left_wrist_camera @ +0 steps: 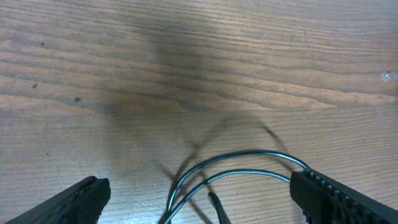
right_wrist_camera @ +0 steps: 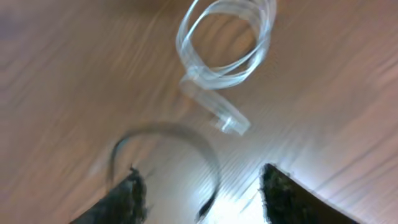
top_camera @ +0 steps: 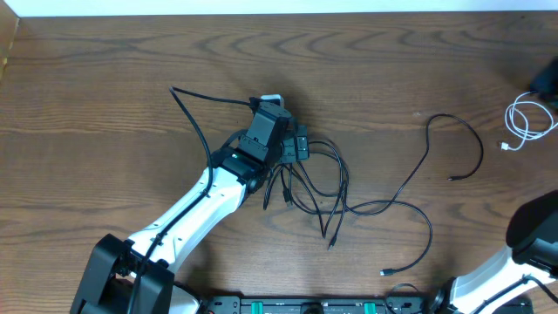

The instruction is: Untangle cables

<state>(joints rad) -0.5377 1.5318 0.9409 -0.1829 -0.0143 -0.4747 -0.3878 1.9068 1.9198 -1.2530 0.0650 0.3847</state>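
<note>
Two black cables lie tangled mid-table (top_camera: 318, 187), and one of them runs off to the right in a wide loop (top_camera: 479, 148). My left gripper (top_camera: 297, 145) hovers over the tangle's upper left part. It is open wide (left_wrist_camera: 199, 193), and two black cable strands (left_wrist_camera: 249, 154) and a plug end (left_wrist_camera: 214, 202) lie on the wood between its fingers. The white cable (top_camera: 527, 120) lies coiled at the far right. My right gripper (right_wrist_camera: 204, 180) is open and holds nothing. The white cable's coil (right_wrist_camera: 224, 37) and plug (right_wrist_camera: 230, 121) lie ahead of it, and a blurred black cable arc (right_wrist_camera: 186, 130) is nearer.
The left arm (top_camera: 187, 214) crosses the table from the bottom left. The right arm (top_camera: 534, 234) looms at the bottom right corner. My right gripper (top_camera: 546, 82) sits at the right edge above the white coil. The arm bases (top_camera: 305, 305) line the front edge.
</note>
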